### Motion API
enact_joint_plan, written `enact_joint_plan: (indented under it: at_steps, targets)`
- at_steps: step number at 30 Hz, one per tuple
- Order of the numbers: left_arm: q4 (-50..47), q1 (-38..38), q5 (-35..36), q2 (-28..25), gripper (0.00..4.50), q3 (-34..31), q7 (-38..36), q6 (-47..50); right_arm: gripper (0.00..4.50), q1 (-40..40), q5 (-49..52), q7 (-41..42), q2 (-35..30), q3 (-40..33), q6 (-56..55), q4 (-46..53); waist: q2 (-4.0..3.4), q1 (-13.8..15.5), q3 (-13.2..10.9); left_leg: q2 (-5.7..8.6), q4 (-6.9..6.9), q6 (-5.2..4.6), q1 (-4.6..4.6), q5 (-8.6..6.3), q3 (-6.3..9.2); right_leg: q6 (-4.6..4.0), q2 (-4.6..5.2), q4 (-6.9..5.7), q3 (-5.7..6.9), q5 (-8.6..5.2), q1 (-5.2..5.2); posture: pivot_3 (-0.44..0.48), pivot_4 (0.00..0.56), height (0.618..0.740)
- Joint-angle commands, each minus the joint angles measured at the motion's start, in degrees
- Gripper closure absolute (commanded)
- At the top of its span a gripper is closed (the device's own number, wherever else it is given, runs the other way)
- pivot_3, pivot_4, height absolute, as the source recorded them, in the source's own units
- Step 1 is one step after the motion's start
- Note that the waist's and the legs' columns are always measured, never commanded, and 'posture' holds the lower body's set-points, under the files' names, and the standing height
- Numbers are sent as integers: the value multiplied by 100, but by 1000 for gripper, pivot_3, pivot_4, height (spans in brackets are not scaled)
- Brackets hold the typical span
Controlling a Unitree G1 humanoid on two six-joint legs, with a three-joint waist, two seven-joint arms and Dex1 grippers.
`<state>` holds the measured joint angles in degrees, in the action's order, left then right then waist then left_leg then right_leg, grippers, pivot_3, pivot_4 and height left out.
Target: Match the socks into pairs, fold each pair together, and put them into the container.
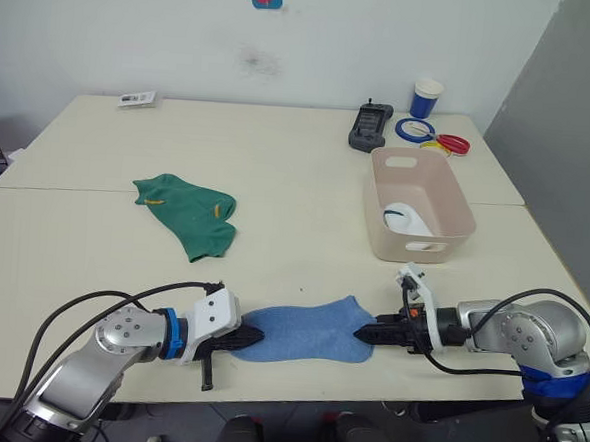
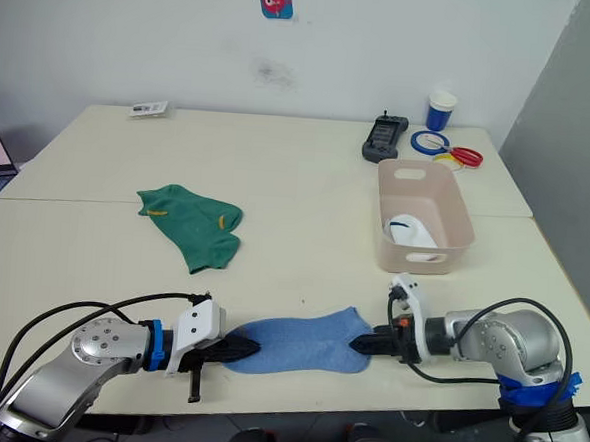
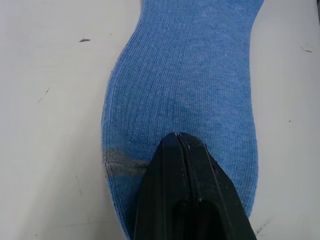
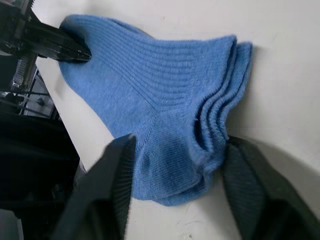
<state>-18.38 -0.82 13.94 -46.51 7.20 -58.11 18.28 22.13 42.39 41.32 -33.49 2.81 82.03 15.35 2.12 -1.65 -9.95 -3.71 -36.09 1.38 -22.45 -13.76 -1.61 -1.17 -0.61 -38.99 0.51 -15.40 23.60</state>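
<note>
White socks (image 1: 407, 220) in pink-beige container (image 1: 447, 190)

Cream table (image 1: 278, 170) against white wall (image 1: 137, 21), grey panel (image 1: 572, 118) alongside.

Silver arms, black fingers (image 3: 195, 200), cables

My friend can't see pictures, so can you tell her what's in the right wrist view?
A pair of light blue socks lies stacked flat on a pale table, cuffs lined up. The right gripper is open, one black finger on each side of the heel end. The left gripper is shut on the toe end.
</note>
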Motion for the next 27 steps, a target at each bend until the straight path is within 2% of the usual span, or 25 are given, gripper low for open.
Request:
enact_joint_plan:
  at_steps: [1, 4, 5, 17, 27]
  targets:
    - [76, -85, -157, 2, 4500, 157, 39, 69, 3208, 111, 172, 38, -40, -116, 73, 61, 0, 0, 0, 0, 0, 0, 0, 0, 0, 0, 0, 0, 1, 0, 0, 0, 150, 740]
    - [93, -62, -150, 27, 4500, 160, 62, 88, 4338, 157, 188, -1, -3, -195, 111, 38, 0, 0, 0, 0, 0, 0, 0, 0, 1, 0, 0, 0, 0, 0, -1, 0, 150, 740]
    - [94, -60, -149, 31, 4500, 160, 62, 92, 4460, 167, 198, -10, 2, -207, 119, 38, 0, 0, 0, 0, 0, 0, 0, 0, 0, 0, 0, 0, 0, 0, -1, 0, 150, 740]
    - [117, 0, 27, 146, 4500, 146, 26, 333, 4460, 736, 1137, -38, 535, -607, 973, 482, -5, 1, 2, 0, 0, 0, 5, 0, 4, 2, 0, 0, 2, 1, -7, 0, 150, 740]
    - [54, 132, 110, 145, 4500, 158, -14, 622, 4460, 1323, 670, 76, 1274, 782, 178, -385, -5, 8, 3, 2, 0, 0, 1, 0, 4, 2, 0, 3, 2, 1, -8, 0, 150, 740]
